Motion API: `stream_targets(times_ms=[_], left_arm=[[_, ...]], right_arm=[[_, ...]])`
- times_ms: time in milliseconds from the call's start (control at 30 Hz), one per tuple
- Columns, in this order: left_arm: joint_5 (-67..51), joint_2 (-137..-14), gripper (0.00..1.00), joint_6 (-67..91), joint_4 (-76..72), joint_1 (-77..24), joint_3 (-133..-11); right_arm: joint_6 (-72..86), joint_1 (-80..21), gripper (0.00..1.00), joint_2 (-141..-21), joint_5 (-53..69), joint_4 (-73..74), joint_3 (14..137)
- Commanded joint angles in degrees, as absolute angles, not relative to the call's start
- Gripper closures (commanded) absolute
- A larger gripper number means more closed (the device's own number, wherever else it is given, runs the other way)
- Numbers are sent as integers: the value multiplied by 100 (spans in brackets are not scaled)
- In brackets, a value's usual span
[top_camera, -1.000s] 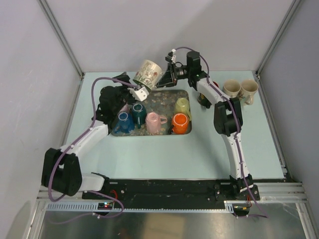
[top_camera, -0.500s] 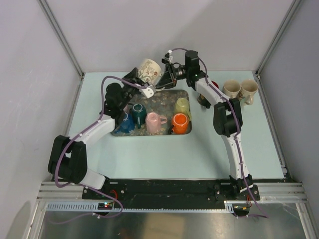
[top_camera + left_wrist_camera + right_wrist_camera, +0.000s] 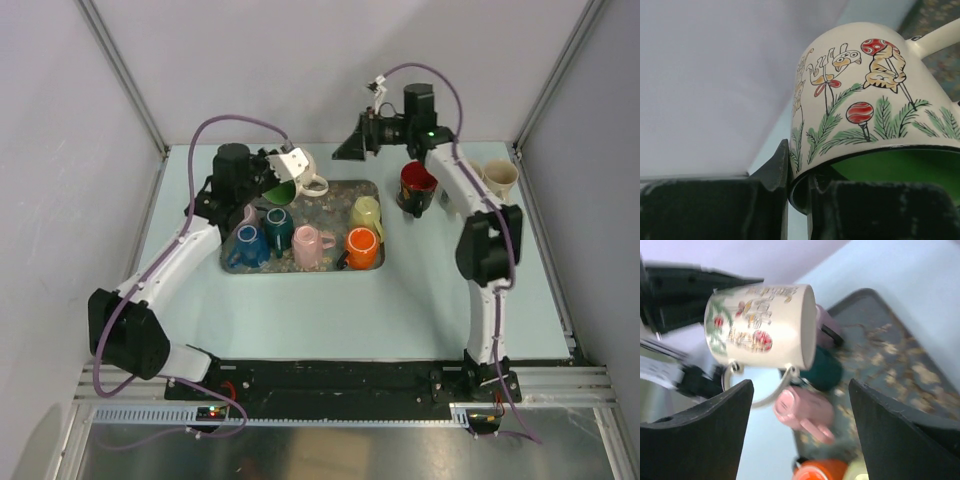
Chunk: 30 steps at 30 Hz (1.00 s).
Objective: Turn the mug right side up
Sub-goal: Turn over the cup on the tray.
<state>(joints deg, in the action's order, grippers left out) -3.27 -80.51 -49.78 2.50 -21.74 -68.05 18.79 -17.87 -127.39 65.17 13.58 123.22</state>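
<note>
- Mug needs, I'd judge, a slow wrist roll until its green mouth faces up, then a gentle lowering onto bare tray.
- Left gripper pinches the rim, one finger inside and one outside, holding the mug tilted above the tray's far-left corner.
- Right gripper hovers spread wide and empty, past the tray's far edge.

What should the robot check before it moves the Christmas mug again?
1. The left fingers pinch the cream mug by its rim: ok.
2. The right fingers are spread, apart from the mug: ok.
3. Mug upright: not ok, it is tilted with its mouth sideways.
4. Bare spot on the tray to set it down: ok.
5. Grip tight enough: cannot tell.
</note>
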Motion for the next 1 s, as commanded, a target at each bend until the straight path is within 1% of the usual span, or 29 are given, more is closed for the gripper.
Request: stream_targets(times_ms=[0, 67, 133, 200, 267, 433, 533, 833, 900, 967], left_arm=[[-162, -7657, 100, -4036, 1649, -2252, -7727], [-69, -7678, 100, -3881, 1913, -2257, -7869], [-33, -7685, 100, -3750, 2047, -2265, -7955], [130, -7718, 100, -3530, 2153, -2269, -8040], [202, -7774, 100, -3258, 2252, -2268, -8145], [259, -7927, 100, -2486, 2436, -2271, -8390], [198, -7978, 100, -2225, 2502, -2270, -8502], [-81, -8066, 100, -1999, 2579, -2269, -8666], [-231, -8085, 100, -1919, 2633, -2268, -8710], [-401, -8117, 100, -1789, 2719, -2272, -8789]], right_arm=[[-2352, -2029, 13, -10618, 5735, 2137, 10946], [-3605, -2285, 7, -10024, 5457, 2516, 10280], [-4617, -2683, 4, -9715, 5005, 3191, 10030], [-5402, -3059, 6, -9616, 4400, 3841, 9972], [-5776, -3349, 10, -9629, 3763, 4142, 9935], [-5586, -3702, 17, -9942, 2623, 3969, 10149], [-5646, -3863, 20, -10214, 2164, 3908, 10325], [-5664, -4126, 29, -10624, 1622, 3369, 10522], [-5690, -4138, 33, -10621, 1640, 3301, 10517], [-5764, -4144, 40, -10607, 1698, 3286, 10495]])
